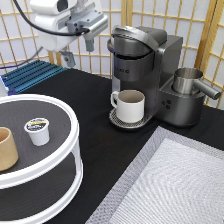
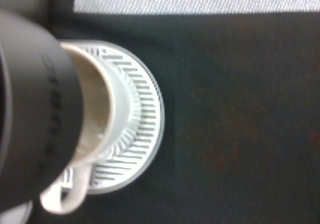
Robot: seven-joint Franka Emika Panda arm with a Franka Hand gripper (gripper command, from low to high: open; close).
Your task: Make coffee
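Hovering pincer [image 1: 78, 52] (empty, spread), coffee [image 1: 38, 131] untouched

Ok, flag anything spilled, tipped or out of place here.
Nothing stands out. The small white plastic pod stands upright on the round white tray, the white handled mug sits under the grey coffee machine, and the open pincer hangs empty.

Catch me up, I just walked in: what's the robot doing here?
The gripper hangs open and empty in the air at the exterior view's upper left, beside the coffee machine. A white mug sits on the machine's drip tray. The coffee pod stands untouched on the round white tray, next to a tan cup.
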